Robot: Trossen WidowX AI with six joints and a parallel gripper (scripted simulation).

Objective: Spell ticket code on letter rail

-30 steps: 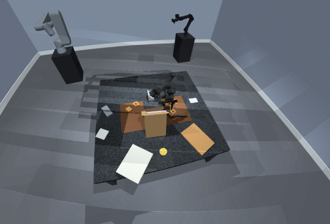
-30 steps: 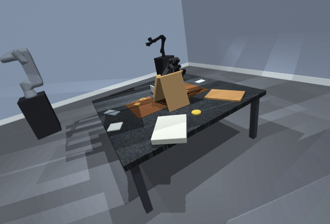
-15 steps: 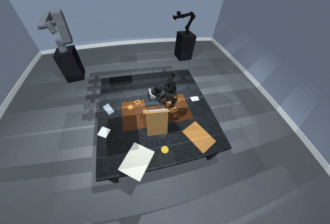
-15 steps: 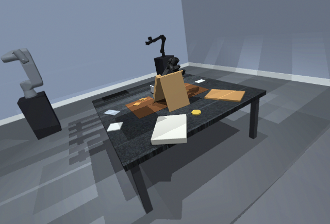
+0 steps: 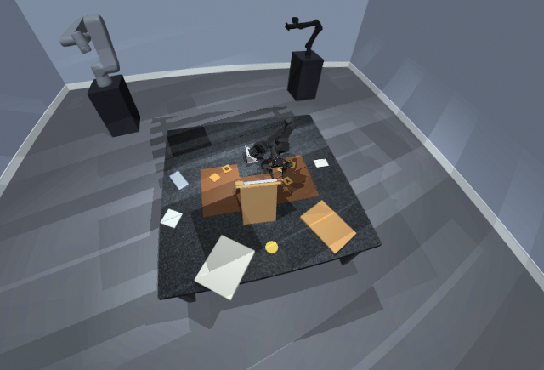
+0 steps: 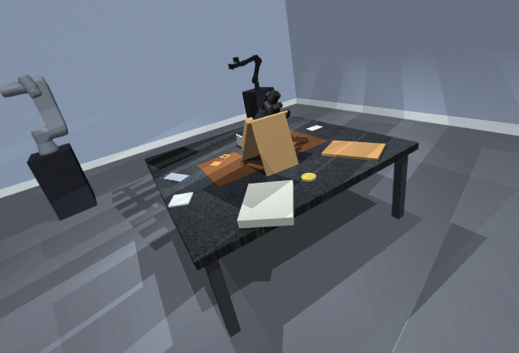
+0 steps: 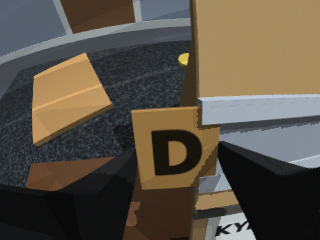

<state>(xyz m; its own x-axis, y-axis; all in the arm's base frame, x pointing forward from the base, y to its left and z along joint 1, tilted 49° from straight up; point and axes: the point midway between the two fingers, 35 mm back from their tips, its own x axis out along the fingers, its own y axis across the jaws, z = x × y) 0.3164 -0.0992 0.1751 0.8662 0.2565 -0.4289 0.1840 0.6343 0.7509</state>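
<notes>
My gripper is shut on the tan letter tile D, held upright with the letter reading correctly. The tile is at the left end of the pale rail in the wrist view; the rail's upper lip overlaps the tile's top right corner. The rail is on the tan leaning board. A white card below the rail shows "KY", its remainder hidden by a finger. Loose tiles lie on brown mats. The rail's far end is out of the wrist view.
On the dark counter are an orange slab, a yellow disc, a large white block near the edge, and several small pale cards.
</notes>
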